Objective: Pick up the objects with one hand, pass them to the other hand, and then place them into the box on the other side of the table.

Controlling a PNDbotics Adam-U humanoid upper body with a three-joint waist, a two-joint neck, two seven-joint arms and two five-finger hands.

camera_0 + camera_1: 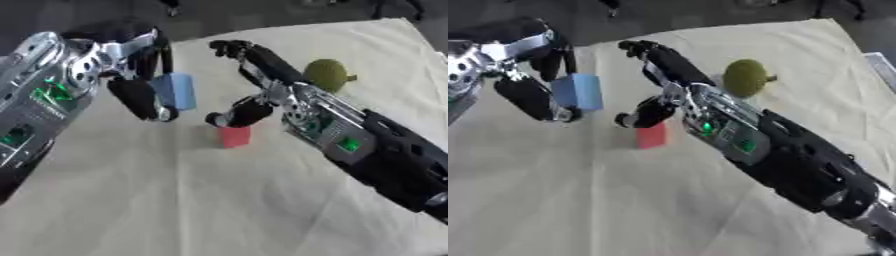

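Observation:
My left hand (131, 75) holds a light blue block (178, 90) between its thumb and fingers, above the cream cloth at upper left. My right hand (254, 80) is beside it with fingers stretched up toward the far edge and thumb (236, 114) pointing left, holding nothing. A small red block (234, 136) stands on the cloth just below that thumb. A green pear-like fruit (327, 74) lies on the cloth behind the right wrist.
A cream cloth (201, 200) covers the table. Dark floor lies beyond the far edge (262, 20). A pale edge of something (884, 65) shows at the far right. No box is in view.

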